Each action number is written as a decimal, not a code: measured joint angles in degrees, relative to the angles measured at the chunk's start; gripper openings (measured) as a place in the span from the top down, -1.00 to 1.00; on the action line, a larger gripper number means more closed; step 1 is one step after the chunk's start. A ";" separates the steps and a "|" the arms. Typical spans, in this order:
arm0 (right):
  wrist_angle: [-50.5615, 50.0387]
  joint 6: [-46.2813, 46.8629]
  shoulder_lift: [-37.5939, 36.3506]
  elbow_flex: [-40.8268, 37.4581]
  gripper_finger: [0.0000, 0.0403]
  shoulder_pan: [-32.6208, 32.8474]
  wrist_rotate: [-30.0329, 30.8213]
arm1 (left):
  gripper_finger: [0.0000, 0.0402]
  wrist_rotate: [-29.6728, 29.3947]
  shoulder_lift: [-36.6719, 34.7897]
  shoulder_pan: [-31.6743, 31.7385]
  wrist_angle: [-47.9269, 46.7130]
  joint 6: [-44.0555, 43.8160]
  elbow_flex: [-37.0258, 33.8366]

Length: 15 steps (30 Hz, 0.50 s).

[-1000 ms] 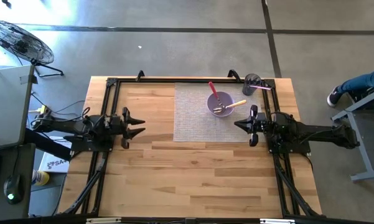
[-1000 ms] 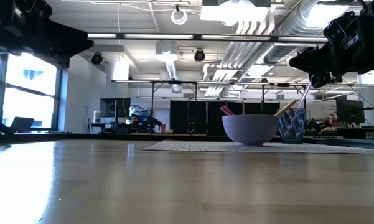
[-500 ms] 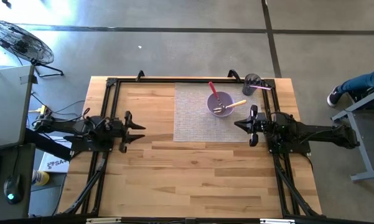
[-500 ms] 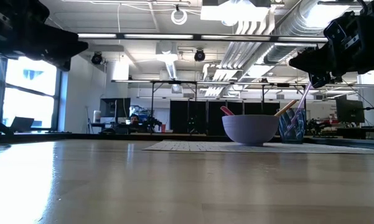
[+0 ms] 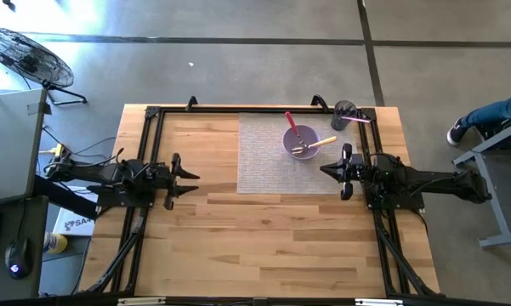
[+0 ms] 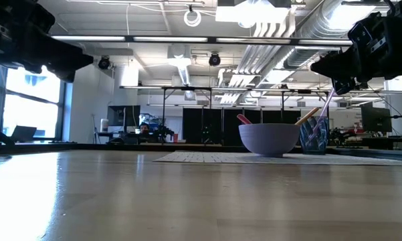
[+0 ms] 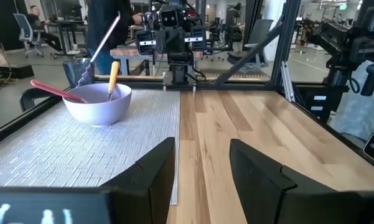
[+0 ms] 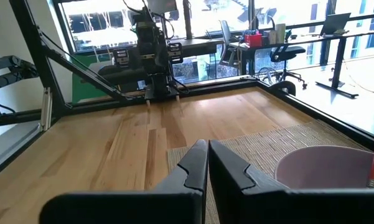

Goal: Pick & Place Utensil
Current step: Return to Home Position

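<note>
The purple bowl [image 5: 293, 140] stands upright on the grey woven mat [image 5: 264, 161]. It sits at about 1 o'clock from the middle of the wooden table [image 5: 204, 238], near the mat's own middle. Two utensils lean inside it. The yellow fork [image 5: 326, 141] rests its handle over the rim, pointing between 2 and 3 o'clock. The red spoon [image 5: 290, 121] sticks out over the rim toward about 11 o'clock.

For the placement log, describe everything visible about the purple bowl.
The purple bowl is round, smooth, plastic-looking, upright on the woven mat, near the dark cup. A red utensil and the yellow fork lean inside, handles over the rim. The right pincer is nearby, the left pincer far; neither touches it.
</note>
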 joint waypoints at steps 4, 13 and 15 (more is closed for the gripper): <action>0.00 0.00 0.00 0.00 0.98 0.00 -0.02 | 0.26 -0.01 0.00 0.00 -0.07 0.00 -0.02; 0.00 0.00 0.00 -0.02 0.97 0.00 0.00 | 0.26 -0.02 0.00 0.00 -0.07 0.00 -0.02; 0.00 0.00 0.00 -0.02 0.96 0.00 -0.02 | 0.26 -0.02 0.00 0.00 -0.07 0.00 -0.02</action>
